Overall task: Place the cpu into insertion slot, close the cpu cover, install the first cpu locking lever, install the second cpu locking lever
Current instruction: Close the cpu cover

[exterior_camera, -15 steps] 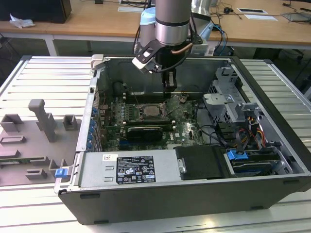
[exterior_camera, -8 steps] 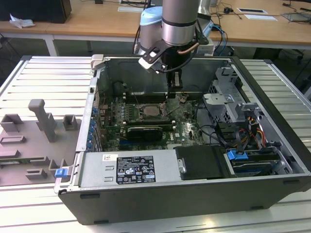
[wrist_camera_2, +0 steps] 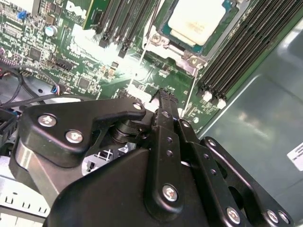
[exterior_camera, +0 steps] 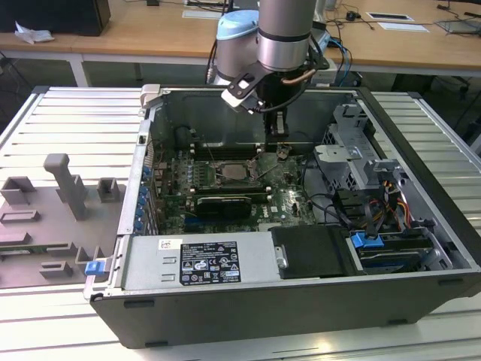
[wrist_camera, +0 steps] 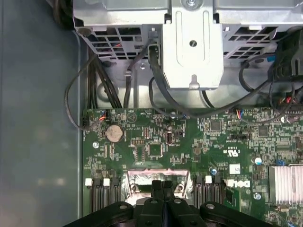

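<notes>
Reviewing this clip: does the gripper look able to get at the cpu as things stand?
Probably yes. The shut gripper hangs low inside the open case, close to the cpu, whose pale top shows uncovered; no cable or card crosses between them.

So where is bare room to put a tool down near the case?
Bare table slats lie beyond the grey fixture and beside the case on the exterior view's right. Inside the case it is crowded: board, cables, drive cage.

Bright even light; glare whitens the cpu point(wrist_camera_2: 196, 21)
</notes>
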{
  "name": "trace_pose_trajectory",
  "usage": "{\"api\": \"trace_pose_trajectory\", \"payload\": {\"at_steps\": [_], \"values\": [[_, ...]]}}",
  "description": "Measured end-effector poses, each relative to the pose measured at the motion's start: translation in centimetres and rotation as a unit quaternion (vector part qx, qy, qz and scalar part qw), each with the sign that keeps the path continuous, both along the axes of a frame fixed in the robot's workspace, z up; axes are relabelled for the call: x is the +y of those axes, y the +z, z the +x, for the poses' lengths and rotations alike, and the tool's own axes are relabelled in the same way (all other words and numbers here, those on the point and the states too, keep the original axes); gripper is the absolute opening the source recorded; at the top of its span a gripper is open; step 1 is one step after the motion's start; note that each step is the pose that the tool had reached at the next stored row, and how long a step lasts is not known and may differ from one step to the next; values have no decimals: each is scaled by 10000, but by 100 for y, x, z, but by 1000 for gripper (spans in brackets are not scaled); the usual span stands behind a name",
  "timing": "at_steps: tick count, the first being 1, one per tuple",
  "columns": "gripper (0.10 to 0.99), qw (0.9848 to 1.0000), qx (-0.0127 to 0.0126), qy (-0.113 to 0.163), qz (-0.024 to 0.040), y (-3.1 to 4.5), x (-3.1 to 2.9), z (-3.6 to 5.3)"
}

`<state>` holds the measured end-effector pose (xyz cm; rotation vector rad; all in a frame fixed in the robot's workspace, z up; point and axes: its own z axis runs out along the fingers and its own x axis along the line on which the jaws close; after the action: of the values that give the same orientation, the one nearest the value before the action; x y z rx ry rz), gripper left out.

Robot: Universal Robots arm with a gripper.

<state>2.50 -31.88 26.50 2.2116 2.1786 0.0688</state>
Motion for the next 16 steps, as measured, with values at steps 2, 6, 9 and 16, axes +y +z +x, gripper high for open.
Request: {"api": "trace_pose_trajectory", "payload": {"at_steps": [2, 6, 9, 16], "values": [[106, 10000, 0, 0, 0, -2, 0, 30], [106, 10000, 4, 0, 0, -5, 0, 101], [106, 10000, 8, 0, 0, -8, 0, 142], [106, 10000, 9, 53, 0, -17, 0, 183]]}}
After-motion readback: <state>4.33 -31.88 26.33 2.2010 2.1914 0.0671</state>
